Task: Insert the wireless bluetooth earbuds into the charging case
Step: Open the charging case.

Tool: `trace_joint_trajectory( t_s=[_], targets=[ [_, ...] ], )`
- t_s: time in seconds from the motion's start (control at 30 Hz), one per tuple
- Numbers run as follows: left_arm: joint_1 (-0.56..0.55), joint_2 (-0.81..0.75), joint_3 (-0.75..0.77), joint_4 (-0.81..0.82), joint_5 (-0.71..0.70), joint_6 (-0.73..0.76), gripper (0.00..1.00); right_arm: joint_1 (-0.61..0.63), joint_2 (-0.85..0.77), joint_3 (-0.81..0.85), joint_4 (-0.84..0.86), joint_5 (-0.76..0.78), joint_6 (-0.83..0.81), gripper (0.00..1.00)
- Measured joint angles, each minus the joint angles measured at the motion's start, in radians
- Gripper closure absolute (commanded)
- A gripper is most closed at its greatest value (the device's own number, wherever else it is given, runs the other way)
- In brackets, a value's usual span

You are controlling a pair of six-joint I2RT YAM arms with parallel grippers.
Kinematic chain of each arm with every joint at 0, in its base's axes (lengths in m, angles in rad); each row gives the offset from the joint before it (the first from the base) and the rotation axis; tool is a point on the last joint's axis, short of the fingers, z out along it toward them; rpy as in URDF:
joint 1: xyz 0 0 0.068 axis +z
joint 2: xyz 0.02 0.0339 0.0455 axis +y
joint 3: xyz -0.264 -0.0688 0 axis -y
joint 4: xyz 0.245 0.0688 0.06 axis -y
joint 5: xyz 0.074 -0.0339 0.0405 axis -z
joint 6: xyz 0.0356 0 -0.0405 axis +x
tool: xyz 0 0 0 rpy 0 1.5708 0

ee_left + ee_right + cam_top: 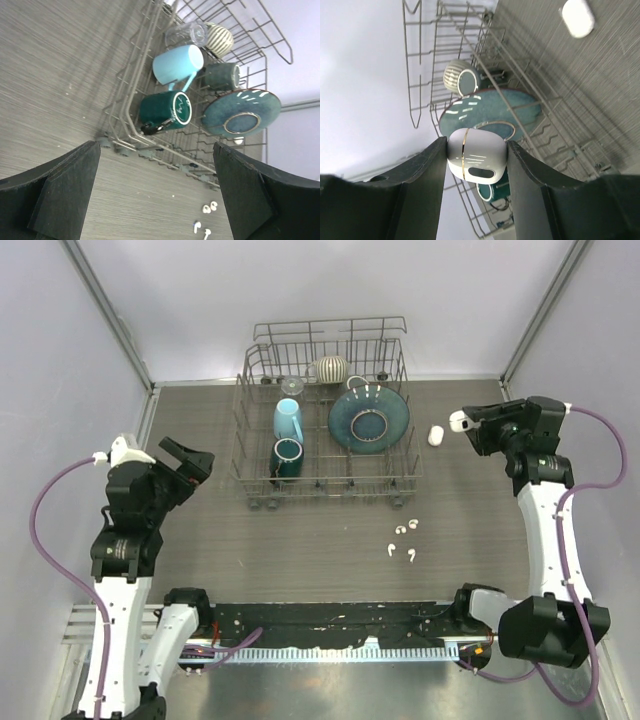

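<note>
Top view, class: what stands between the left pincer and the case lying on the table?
The dish rack, holding mugs and plate, separates left pincer from case; the top view shows it.

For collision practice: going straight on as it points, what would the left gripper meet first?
The left gripper would probably hit the dish rack's wire side near the dark green mug.

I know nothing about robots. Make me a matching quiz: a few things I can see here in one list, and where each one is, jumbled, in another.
Things
1. white pebble-shaped charging case with a gold seam
2. second plain white oval case
3. four tiny glossy white earbuds
4. light blue ceramic mug

Places
A. inside the grey wire dish rack
B. scattered on the wooden table in front of the rack
C. clamped in the right gripper
D. on the table, right of the rack

Pairs: 1-C, 2-D, 3-B, 4-A
</note>
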Motion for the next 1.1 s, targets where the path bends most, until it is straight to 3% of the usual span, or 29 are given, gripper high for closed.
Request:
trace_joint_trajectory(
  t_s=[0.2, 0.43, 0.9, 1.1],
  targets=[
    [0.0, 0.047, 0.071, -0.011, 0.068, 0.001, 0.0, 0.087, -0.032, 0.0, -0.022, -0.014, -0.025, 0.99],
    [0.0, 0.038, 0.094, -0.009, 0.053, 0.066, 0.01, 0.177, -0.035, 0.0, -0.031, -0.019, -0.035, 0.99],
    [0.0, 0.088, 0.182, -0.15, -0.183, 0.224, 0.0, 0.241, -0.011, 0.094, -0.14, 0.011, -0.087, 0.99],
    [0.0, 0.011, 0.084, -0.041, -0.068, 0.205, 0.0, 0.318, -0.011, 0.095, -0.147, 0.028, -0.075, 0.99]
  ],
)
